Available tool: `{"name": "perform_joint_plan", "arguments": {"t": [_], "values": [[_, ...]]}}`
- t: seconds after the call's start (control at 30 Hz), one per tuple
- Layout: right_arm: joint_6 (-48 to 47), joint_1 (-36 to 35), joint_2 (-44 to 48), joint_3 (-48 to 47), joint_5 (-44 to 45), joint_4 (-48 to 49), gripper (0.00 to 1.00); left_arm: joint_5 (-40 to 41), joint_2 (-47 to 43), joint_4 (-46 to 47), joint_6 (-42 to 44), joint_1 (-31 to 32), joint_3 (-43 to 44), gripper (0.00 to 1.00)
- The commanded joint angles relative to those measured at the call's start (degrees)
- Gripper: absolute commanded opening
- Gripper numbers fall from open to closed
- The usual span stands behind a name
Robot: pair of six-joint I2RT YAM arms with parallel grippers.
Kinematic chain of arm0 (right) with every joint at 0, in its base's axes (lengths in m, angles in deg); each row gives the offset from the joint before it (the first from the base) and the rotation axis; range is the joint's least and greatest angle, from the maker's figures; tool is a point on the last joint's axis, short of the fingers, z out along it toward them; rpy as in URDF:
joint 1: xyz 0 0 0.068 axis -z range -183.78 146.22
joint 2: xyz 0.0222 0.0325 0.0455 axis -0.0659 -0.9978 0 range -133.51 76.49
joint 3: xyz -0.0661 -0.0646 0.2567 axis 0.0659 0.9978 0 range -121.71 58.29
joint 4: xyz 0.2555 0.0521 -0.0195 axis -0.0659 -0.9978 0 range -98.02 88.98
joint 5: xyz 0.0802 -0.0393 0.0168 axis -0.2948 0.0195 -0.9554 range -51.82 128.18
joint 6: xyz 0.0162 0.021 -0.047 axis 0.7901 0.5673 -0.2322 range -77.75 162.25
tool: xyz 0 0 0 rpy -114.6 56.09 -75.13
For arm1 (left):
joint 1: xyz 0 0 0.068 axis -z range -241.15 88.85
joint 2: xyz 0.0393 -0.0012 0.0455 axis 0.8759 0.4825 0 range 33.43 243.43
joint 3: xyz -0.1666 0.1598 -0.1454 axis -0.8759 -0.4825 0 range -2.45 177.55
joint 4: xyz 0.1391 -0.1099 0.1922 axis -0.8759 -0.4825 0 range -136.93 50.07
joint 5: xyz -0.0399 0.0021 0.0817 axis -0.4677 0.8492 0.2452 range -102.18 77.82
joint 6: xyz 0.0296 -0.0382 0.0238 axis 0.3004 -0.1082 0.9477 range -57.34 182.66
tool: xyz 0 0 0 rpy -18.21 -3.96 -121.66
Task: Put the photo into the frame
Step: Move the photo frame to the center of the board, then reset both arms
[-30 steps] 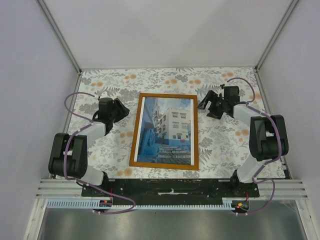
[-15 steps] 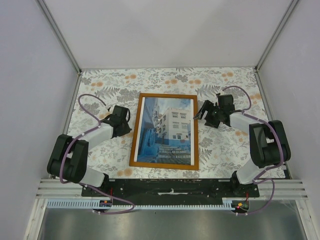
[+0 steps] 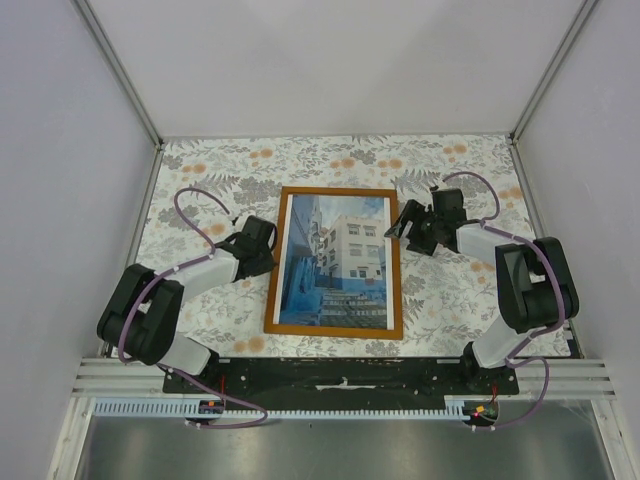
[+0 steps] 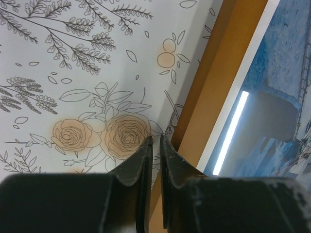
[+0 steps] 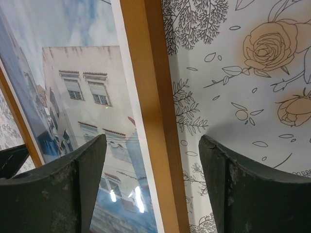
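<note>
Left end effector [image 4: 155, 145]: nearly pressed together, empty, beside frame [image 4: 214, 92].
Right end effector [image 5: 152, 143]: spread astride opposite rail.
Photo [image 4: 277, 87]: lay within frame.
Handling: light, even pushes suited.

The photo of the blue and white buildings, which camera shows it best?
The top external view: it shows the whole photo lying inside the frame. The left wrist view catches only a blue strip along one edge, with glare; the right wrist view shows just part of it, around the white building.

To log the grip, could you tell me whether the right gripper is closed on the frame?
No, the right gripper is wide open, its fingers straddling one rail of the frame.
</note>
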Motion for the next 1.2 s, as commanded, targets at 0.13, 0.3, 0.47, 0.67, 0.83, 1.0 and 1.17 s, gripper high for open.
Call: {"name": "perform_joint_plan", "arguments": {"t": [0.13, 0.3, 0.47, 0.67, 0.83, 1.0, 1.17], "values": [[0.1, -0.7, -1.4, -3.2, 0.8, 0.9, 0.84, -0.9, 1.7, -0.2, -3.4, 2.6, 0.4, 0.17], [0.0, -1.0, -1.7, -4.2, 1.0, 0.4, 0.83, -0.1, 1.4, 0.1, -3.4, 2.9, 0.1, 0.17], [-1.6, -1.1, 0.3, -5.6, 5.0, -4.1, 0.85, 3.8, 0.6, -3.4, -0.6, 2.5, 3.6, 0.26], [-4.6, -1.1, 7.3, -10.3, 8.6, -12.6, 0.92, 6.4, -2.5, -11.1, 8.8, 0.4, 14.6, 0.77], [-5.4, -1.5, 15.2, -11.4, 8.3, -16.1, 0.98, -3.3, -7.6, -11.4, 14.6, 0.5, 20.8, 0.94], [-6.8, -3.5, 24.3, -10.5, 10.4, -19.2, 0.98, -6.8, -12.1, -13.0, 19.7, 0.5, 25.1, 0.95], [-7.1, -4.8, 31.7, -7.9, 12.5, -20.4, 0.98, -6.8, -15.8, -13.3, 21.1, 0.5, 24.9, 0.96]]}}
